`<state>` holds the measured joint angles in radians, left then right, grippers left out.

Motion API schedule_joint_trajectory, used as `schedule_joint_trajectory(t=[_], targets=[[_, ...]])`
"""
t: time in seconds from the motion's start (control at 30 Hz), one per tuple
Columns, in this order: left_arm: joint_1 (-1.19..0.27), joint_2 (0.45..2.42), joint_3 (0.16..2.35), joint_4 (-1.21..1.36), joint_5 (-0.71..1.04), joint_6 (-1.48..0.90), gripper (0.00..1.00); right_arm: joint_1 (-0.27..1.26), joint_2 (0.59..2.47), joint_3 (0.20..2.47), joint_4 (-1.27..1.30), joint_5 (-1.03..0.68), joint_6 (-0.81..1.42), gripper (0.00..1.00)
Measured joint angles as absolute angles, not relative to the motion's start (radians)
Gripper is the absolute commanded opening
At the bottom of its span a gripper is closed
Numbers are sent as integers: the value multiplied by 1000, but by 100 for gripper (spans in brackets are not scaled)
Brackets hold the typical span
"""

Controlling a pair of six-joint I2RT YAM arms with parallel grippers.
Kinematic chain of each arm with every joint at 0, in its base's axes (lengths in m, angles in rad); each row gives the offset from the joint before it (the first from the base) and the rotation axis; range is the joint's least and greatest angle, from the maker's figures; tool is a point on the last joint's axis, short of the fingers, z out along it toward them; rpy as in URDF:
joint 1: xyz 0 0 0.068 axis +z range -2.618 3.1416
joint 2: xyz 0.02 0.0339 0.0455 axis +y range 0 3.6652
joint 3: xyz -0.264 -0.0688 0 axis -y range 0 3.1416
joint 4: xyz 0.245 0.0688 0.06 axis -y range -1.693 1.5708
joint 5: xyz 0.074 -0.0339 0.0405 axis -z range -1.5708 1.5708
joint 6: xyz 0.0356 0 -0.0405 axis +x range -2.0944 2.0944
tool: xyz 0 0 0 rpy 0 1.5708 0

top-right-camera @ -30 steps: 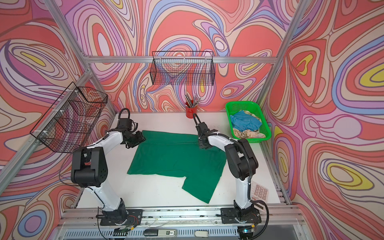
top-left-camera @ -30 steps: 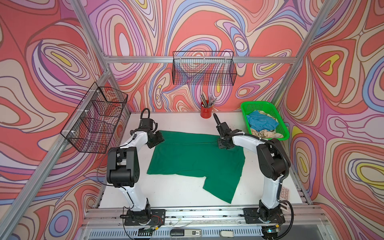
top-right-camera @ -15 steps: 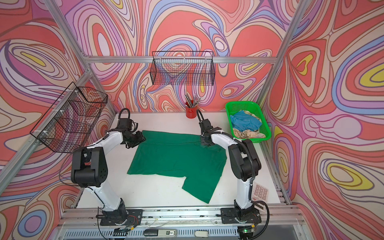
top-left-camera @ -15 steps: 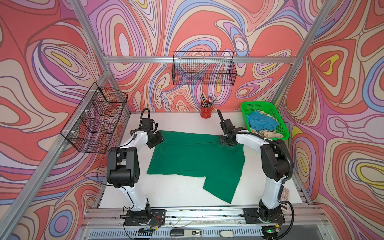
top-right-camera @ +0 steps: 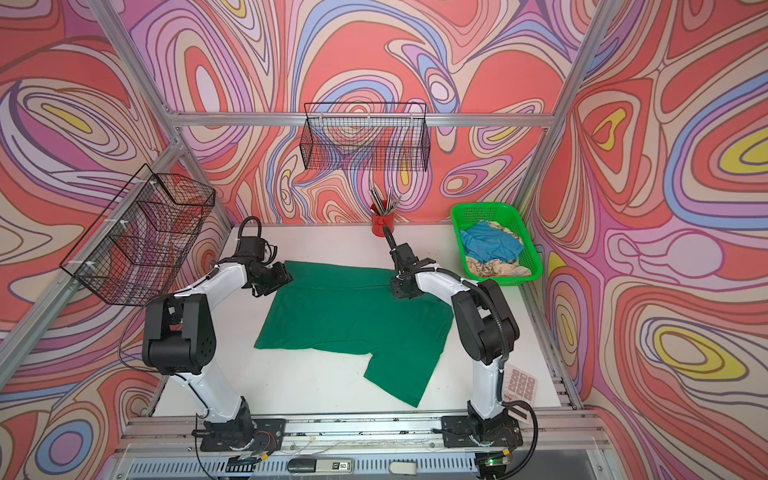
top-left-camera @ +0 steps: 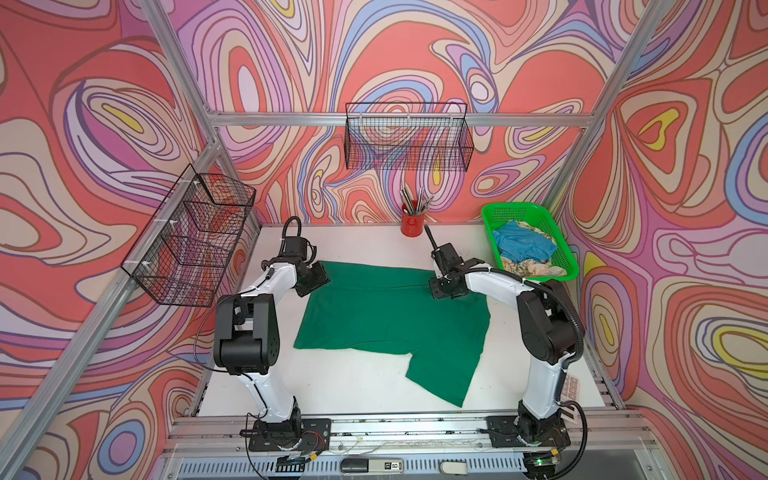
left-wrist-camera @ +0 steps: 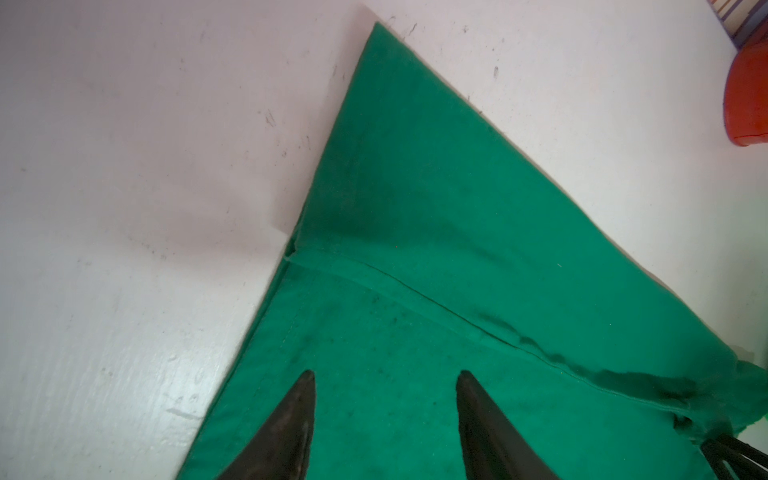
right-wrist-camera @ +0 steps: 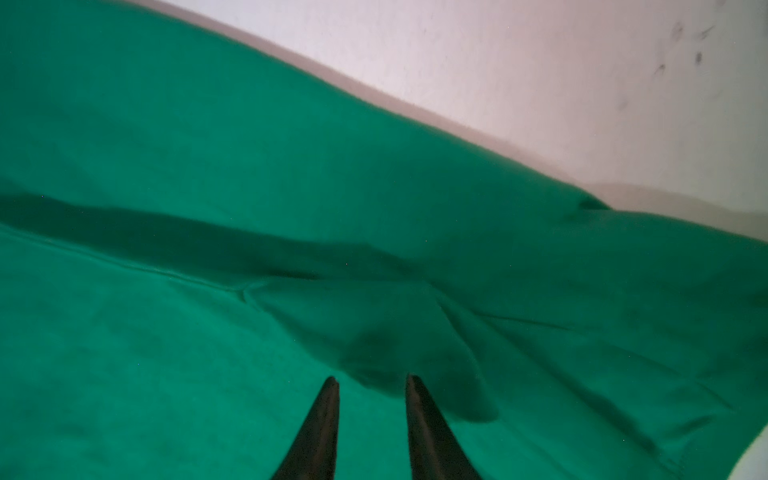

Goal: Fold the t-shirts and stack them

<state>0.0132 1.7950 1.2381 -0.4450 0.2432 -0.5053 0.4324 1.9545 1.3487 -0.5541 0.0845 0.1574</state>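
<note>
Fingers (left-wrist-camera: 291,424) of the left gripper (left-wrist-camera: 384,374) are spread wide over the far left corner of the dark green tee (top-left-camera: 390,320), with nothing between them. On the right gripper (right-wrist-camera: 371,380) the fingers (right-wrist-camera: 424,424) stand a narrow gap apart at the far right part of the tee. Whether they touch the cloth I cannot tell. The tee lies spread on the white table (top-left-camera: 353,395).

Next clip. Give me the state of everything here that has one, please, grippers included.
dark green t-shirt: spread on the table, one sleeve sticking out
light blue t-shirt: crumpled in the green basket
cream patterned t-shirt: crumpled in the basket too
left gripper: open, above the green shirt's corner
right gripper: slightly open, above the green shirt
red cup: upright, holding pens
</note>
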Motion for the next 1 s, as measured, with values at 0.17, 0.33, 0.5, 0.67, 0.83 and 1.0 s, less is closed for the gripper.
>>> schedule_joint_trajectory(t=[0.17,0.33,0.5,0.67,0.83,1.0], targets=[[12,1795,1238,-445,244,-505,57,432,1993,1350,-562,106,157,28],[12,1795,1238,-445,244,-505,57,433,2003,1357,-561,126,157,29],[12,1799,1238,-445,244,-505,57,434,2011,1359,-554,144,150,24],[12,1800,1238,-445,244,-505,57,434,2011,1359,-553,150,150,21],[12,1800,1238,-445,244,-505,57,434,2011,1359,-554,152,150,17],[12,1800,1238,-445,244,-505,57,434,2010,1359,-554,152,150,14]])
